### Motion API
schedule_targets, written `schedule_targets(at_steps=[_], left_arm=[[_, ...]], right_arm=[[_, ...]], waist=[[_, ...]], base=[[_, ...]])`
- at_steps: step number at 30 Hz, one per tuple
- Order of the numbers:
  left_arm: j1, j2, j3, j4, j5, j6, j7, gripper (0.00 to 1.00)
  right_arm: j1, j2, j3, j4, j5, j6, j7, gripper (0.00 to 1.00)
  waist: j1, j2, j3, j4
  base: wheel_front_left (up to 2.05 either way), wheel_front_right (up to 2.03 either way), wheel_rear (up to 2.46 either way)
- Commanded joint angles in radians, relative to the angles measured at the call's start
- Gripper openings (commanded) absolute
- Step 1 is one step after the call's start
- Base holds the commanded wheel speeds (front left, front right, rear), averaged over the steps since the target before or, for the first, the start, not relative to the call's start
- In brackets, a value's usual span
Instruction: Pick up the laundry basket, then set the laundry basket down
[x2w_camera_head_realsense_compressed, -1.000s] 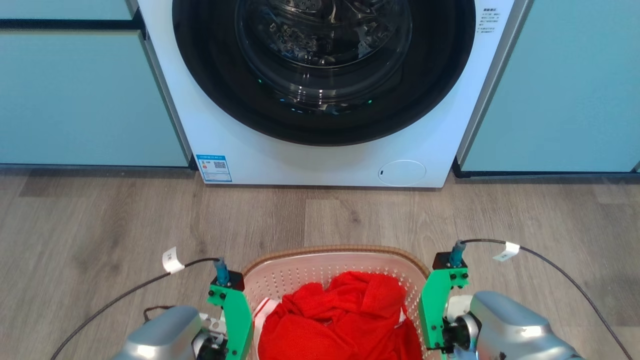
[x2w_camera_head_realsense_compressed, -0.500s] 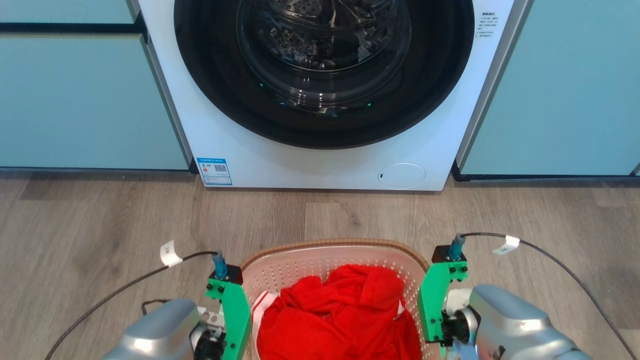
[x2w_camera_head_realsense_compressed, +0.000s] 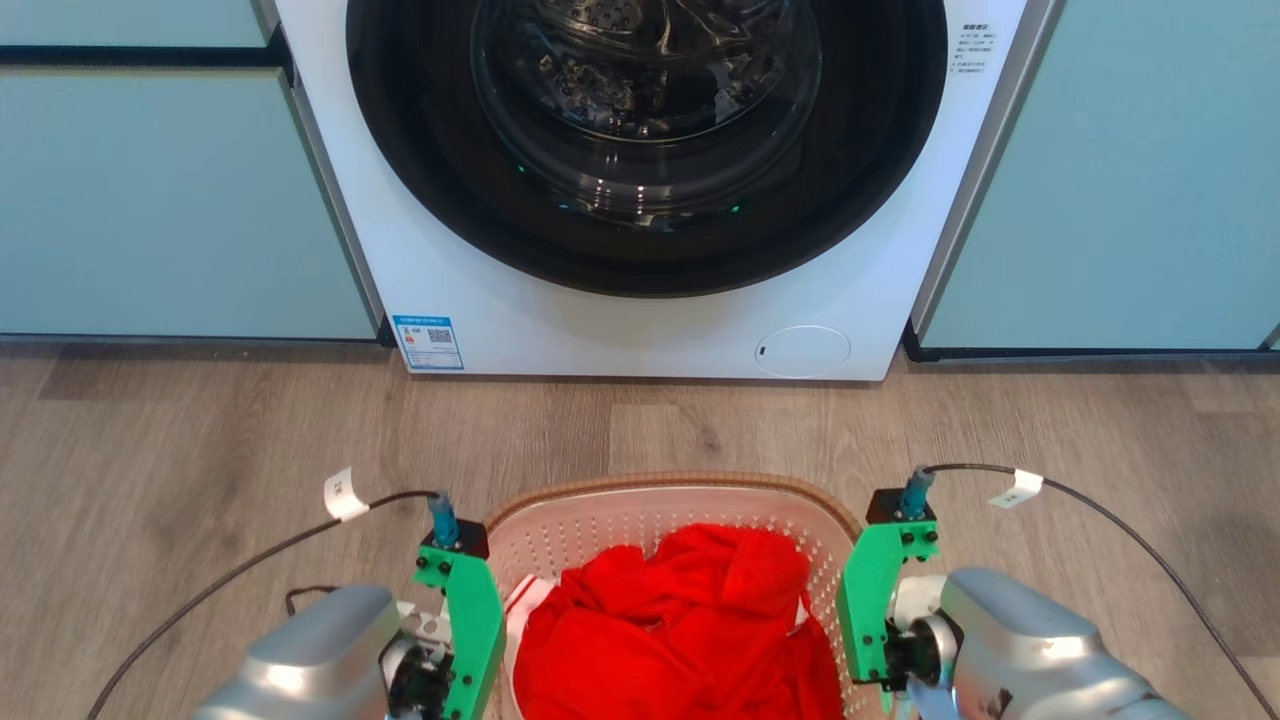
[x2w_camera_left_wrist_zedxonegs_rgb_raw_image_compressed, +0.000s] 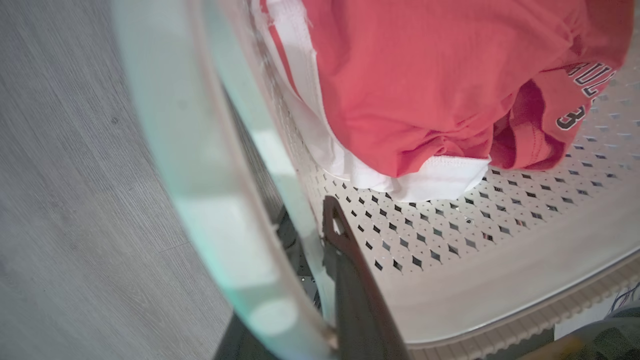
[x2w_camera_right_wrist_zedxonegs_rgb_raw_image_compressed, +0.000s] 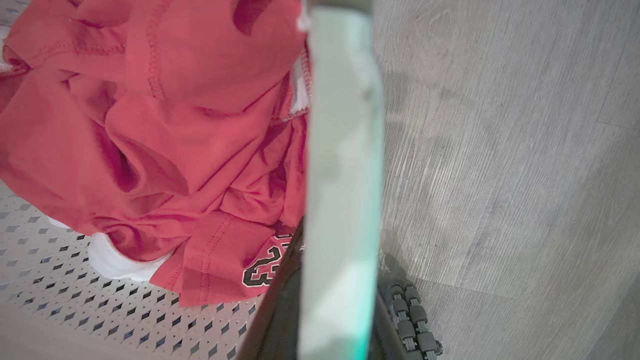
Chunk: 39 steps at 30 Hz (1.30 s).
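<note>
1. Between the earlier head view and now, the laundry basket (x2w_camera_head_realsense_compressed: 610, 535) has climbed a little in the picture towards the washer (x2w_camera_head_realsense_compressed: 650, 335), and both green wrist mounts have climbed with it. The washer itself has slid slightly the other way, so part of the shift is the camera's.
2. It sits low and central in the head view, between the two arms and well short of the washer, over the wooden floor (x2w_camera_head_realsense_compressed: 200, 450). Whether its base is off the boards I cannot tell.
3. The left fingers (x2w_camera_left_wrist_zedxonegs_rgb_raw_image_compressed: 345, 250) are clenched on the basket's left side, one dark finger lying against the inner perforated wall. The right fingers (x2w_camera_right_wrist_zedxonegs_rgb_raw_image_compressed: 277, 320) are clamped the same way on the right side, astride a pale blurred band that I take for a handle (x2w_camera_right_wrist_zedxonegs_rgb_raw_image_compressed: 340, 125).
4. My reading is that the pick-up is in hand: both grips are made and the lift looks begun or just complete.
5. Next comes the setting down. It calls for both arms to lower together and level, so that the load does not slide, and for the fingers to let go only once the base rests flat.
6. Materials: the basket is stiff pale pink plastic, rounded-rectangular, pierced with rows of small diamond holes, under a brown woven-look rim. Inside lies a soft, crumpled red garment (x2w_camera_head_realsense_compressed: 680, 620) with white trim and dark printed numerals. The floor is matt grey-brown plank, and the washer's door is glossy dark glass.
</note>
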Motion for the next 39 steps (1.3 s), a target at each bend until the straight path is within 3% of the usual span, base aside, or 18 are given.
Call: schedule_targets(at_steps=[1, 39], left_arm=[[-0.074, -0.011, 0.01, -0.046, 0.0, -0.017, 0.002, 0.0], [-0.075, -0.011, 0.009, -0.046, 0.0, -0.017, 0.017, 0.0]], right_arm=[[-0.078, 0.025, 0.011, -0.039, 0.005, 0.007, -0.023, 0.0], [-0.094, 0.025, 0.072, -0.015, 0.08, 0.007, -0.039, 0.0]], waist=[[0.0, 0.0, 0.001, 0.0], [0.0, 0.0, 0.007, 0.003]], base=[[0.0, 0.0, 0.0], [0.0, 0.0, 0.0]])
